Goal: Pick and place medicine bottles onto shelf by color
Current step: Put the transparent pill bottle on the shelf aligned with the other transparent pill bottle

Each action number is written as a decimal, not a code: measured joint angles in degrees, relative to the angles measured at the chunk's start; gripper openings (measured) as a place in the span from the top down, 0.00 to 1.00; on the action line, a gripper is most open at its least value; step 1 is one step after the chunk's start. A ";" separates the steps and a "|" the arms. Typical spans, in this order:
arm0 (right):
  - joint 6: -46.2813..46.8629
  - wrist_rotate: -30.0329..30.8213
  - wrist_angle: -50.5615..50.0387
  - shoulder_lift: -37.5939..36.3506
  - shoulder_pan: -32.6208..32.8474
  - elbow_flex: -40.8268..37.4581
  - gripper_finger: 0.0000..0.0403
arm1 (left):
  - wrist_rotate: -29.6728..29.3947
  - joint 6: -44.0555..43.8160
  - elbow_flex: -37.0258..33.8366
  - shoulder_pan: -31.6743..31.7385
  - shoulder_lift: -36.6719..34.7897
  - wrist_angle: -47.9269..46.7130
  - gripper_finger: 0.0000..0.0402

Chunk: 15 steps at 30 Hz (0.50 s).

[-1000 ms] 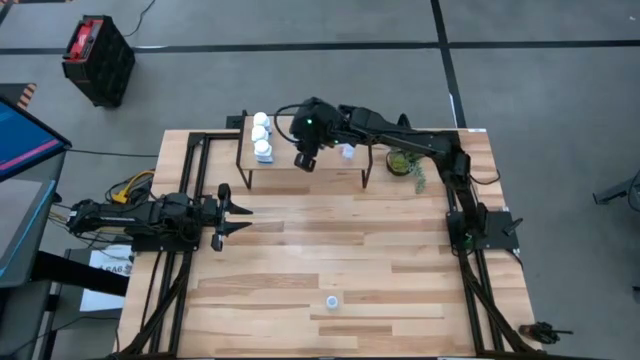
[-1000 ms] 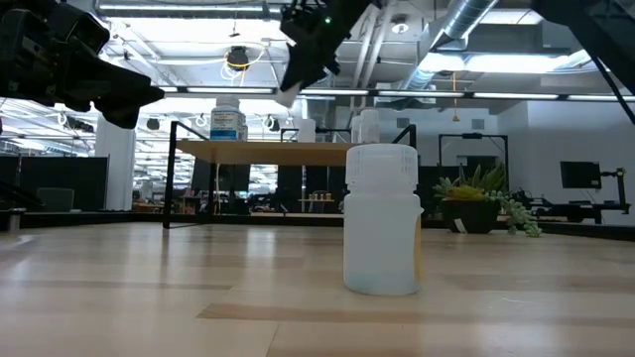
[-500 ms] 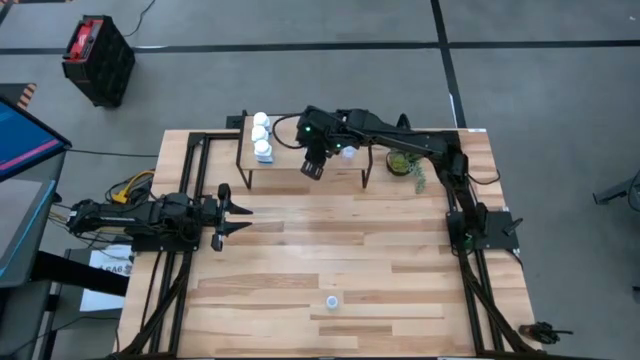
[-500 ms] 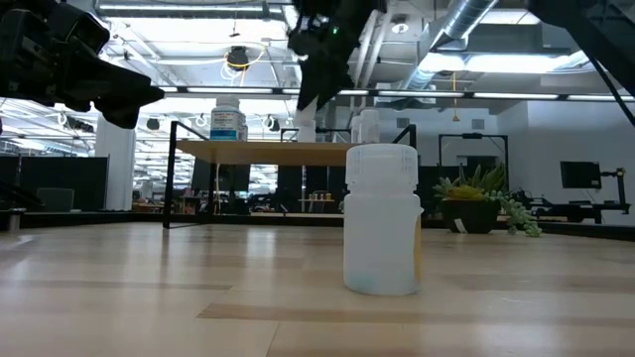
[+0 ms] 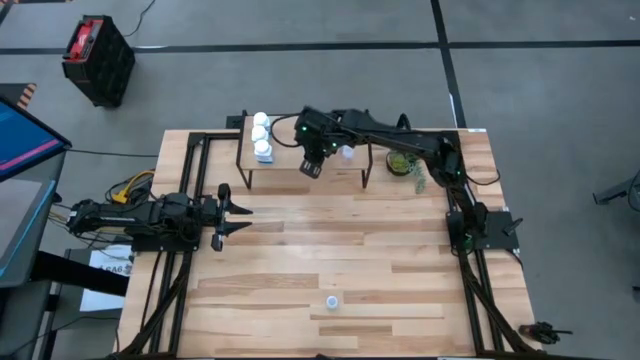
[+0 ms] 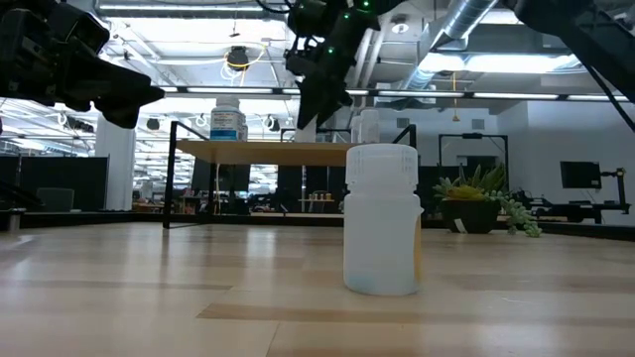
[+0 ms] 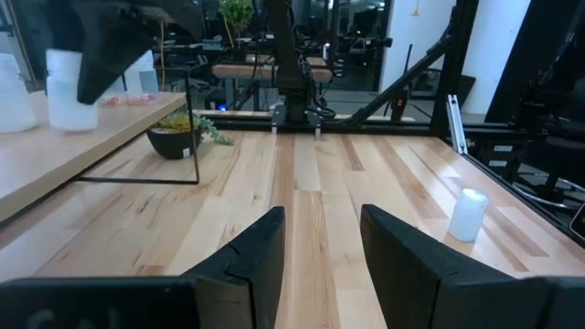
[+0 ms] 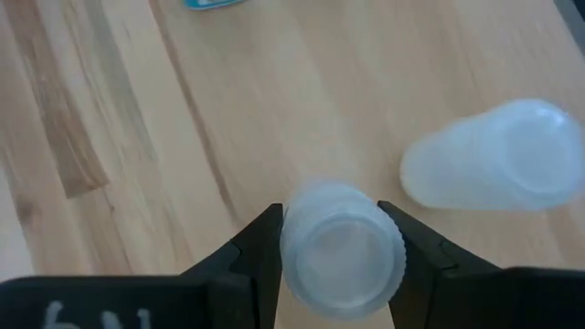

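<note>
A robotics lab or workshop: exposed ceiling ducts [image 6: 466, 25], strip lights [image 6: 198, 10], more benches behind, grey concrete floor [image 5: 540, 90] marked with dark lines, a monitor [image 5: 20, 140] beside the table [image 5: 340, 260].

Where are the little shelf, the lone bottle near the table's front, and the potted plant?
shelf [image 5: 290, 166], high view, wooden top.
lone bottle [image 5: 331, 300], high view, its cap.
potted plant [image 5: 400, 162], high view, green leaves.
</note>
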 joint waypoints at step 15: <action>-0.48 0.16 2.31 -0.17 -1.55 0.07 0.59 | 0.00 0.00 0.00 0.00 0.02 0.00 0.67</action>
